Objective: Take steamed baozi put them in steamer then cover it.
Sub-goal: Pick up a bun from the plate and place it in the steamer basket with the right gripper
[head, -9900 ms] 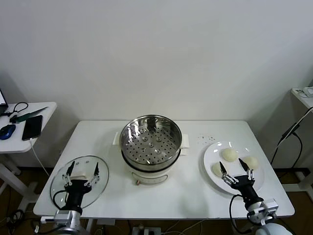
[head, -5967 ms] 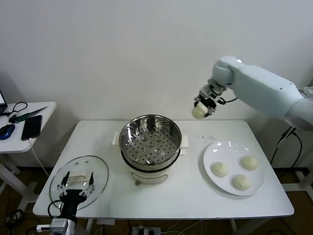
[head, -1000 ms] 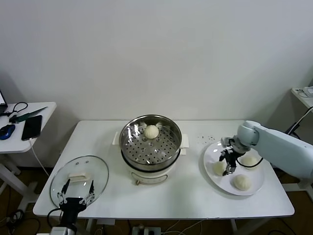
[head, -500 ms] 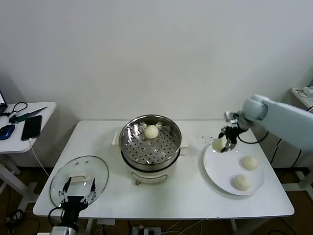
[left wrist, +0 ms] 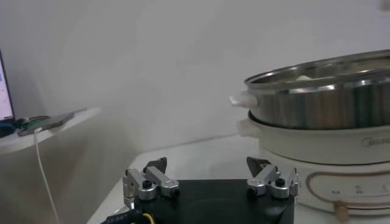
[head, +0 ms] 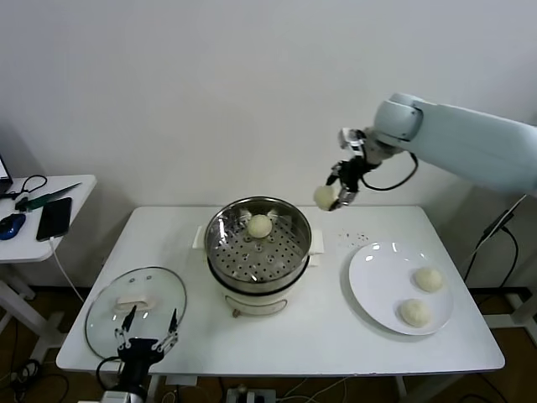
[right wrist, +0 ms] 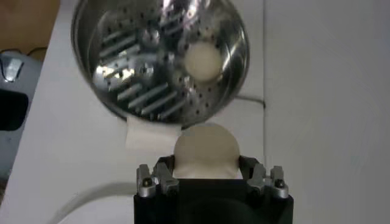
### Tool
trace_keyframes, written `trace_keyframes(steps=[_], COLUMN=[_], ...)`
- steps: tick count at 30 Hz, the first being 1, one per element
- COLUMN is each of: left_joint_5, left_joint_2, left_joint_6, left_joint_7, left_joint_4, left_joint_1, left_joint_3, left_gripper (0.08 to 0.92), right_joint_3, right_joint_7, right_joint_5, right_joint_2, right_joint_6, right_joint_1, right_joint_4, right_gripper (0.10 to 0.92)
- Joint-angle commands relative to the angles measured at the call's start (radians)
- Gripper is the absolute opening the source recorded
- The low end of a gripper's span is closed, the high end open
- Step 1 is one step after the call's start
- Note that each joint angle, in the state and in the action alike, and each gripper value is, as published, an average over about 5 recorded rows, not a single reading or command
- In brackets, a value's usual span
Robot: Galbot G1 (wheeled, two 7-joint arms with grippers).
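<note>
Now the right gripper [head: 337, 191] pinches a bun [head: 325, 196] in the air, above and just right of the steamer [head: 259, 243]

One bun [head: 259, 225] lies on the steamer's perforated floor, toward its far side. Two more buns [head: 429, 280] [head: 414, 311] sit on the plate [head: 373, 281], right of the steamer. Left of the steamer and nearer the front edge, the lid [head: 134, 309] lies flat on the table [head: 319, 332]. The left gripper [head: 148, 342] hangs low at the table's front edge, just by the lid, fingers spread and holding nothing. From the right wrist, the held bun [right wrist: 206, 150] fills the space between the fingers, with the steamer [right wrist: 159, 55] beneath
</note>
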Motion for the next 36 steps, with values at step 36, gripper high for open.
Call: trace_keyframes(steps=[36], left_joint_5=[-0.031], left_joint_2=[0.009], left_joint_6=[0.011], left_joint_7=[-0.002], left_joint_4=[0.041], left_joint_1=[-0.003], left_joint_3=[0.003], left_gripper=[0.823], right_joint_3=[-0.020], right_joint_7=[0.103], right_joint_5=[0.033], right_joint_2=[0.443], right_joint_6=[-0.043], right_joint_1=[-0.270], right_joint_4=[-0.204], right_gripper=[0.696])
